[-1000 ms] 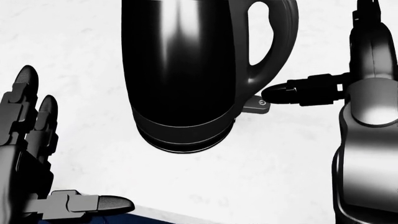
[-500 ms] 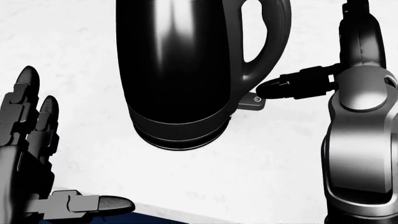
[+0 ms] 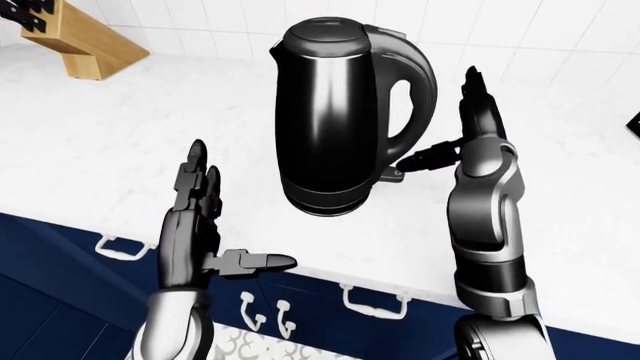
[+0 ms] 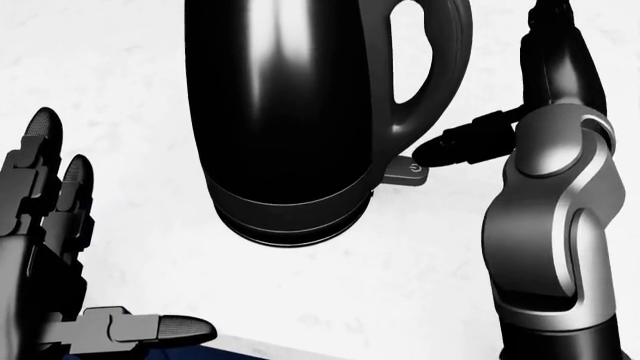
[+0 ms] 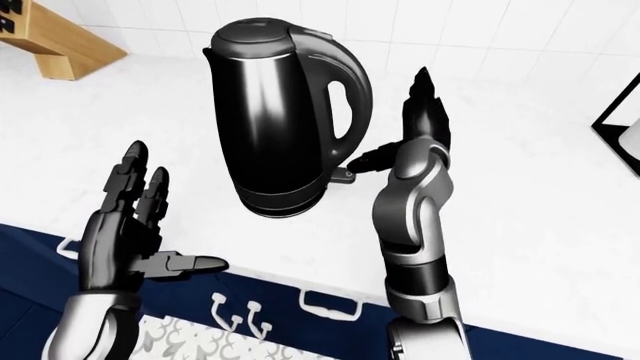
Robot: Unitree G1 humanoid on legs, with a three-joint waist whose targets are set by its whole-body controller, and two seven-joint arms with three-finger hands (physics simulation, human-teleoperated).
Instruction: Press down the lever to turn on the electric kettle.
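- Compared with the head view of a moment ago, the right forearm has swung further into frame toward the kettle, and the thumb tip has stayed at the lever's upper edge.
- Electric kettle point(image 3: 338, 120): black, glossy, upright on the white marbled surface point(image 3: 120, 142); lid closed; handle toward the right of the left-eye view.
- Lever point(image 4: 407, 172): small grey tab with a power symbol, projecting to the right from the kettle at the foot of the handle, just above the base ring.
- Right hand point(image 3: 470, 131): held upright just beside the handle, two fingers pointing toward the top of the view and spread open; thumb point(image 4: 462, 145) extended sideways to the left, its tip touching the lever. Nothing is enclosed by the fingers.
- Left hand point(image 3: 195, 217): raised to the left of the kettle and apart from it, palm facing the kettle, fingers straight, thumb stretched out to the right; wide open and holding nothing.
- Wooden knife block point(image 3: 85, 37): top left corner of the left-eye view, well apart from the kettle, near the white tiled wall point(image 3: 560, 30).
- Dark blue cabinet fronts point(image 3: 60, 255) with white handles point(image 3: 372, 304) lie below the surface edge.
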